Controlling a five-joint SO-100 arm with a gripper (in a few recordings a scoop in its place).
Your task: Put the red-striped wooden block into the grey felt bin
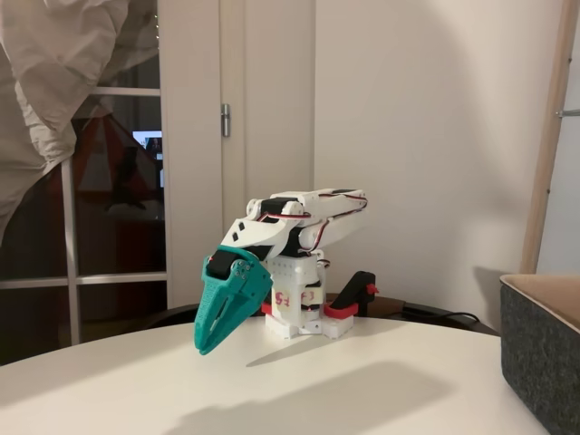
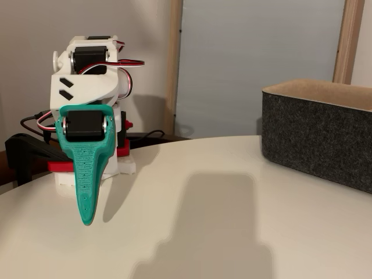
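Teal plastic fingers [image 1: 210,343] [image 2: 87,218] of the folded white arm [image 1: 290,222] point down, tips just above the round white tabletop [image 1: 362,390] [image 2: 232,232]; they look pressed together with nothing between them. Large dark grey felt bin [image 1: 544,362] [image 2: 317,139] with tan lining stands at three o'clock, well apart from them, in both fixed views.

A round white table [image 1: 381,381] stands before a plain pale wall [image 1: 426,136]. A dark glazed door [image 1: 118,227] sits left, pale cloth [image 1: 54,72] hanging above.
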